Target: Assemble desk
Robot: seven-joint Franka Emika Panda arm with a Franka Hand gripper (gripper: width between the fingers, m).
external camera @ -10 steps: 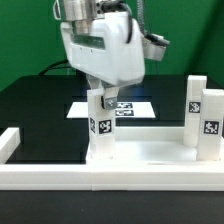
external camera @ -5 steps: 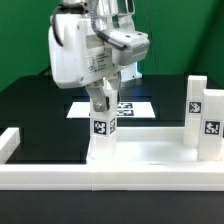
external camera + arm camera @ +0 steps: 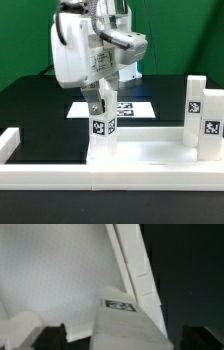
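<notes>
The desk's white tabletop point(image 3: 150, 153) lies flat inside the border wall. One white leg point(image 3: 101, 128) with black-and-white tags stands upright at the panel's corner on the exterior view's left. My gripper point(image 3: 101, 100) hangs straight over that leg, its fingers on either side of the top. In the wrist view the leg point(image 3: 128, 322) rises between the two dark fingers point(image 3: 50, 338), with a gap on each side, so the jaws are open and hold nothing. The tabletop point(image 3: 50, 274) fills that view behind the leg. Two more legs point(image 3: 196, 104) point(image 3: 210, 126) stand upright on the exterior view's right.
A low white border wall point(image 3: 100, 181) runs along the front and turns up on the exterior view's left point(image 3: 9, 144). The marker board point(image 3: 128, 107) lies on the black table behind the leg, partly hidden by the arm.
The wrist twisted and the leg turned with it, showing a second tagged face. Since half a second ago the jaws have spread apart off the leg, which stays upright.
</notes>
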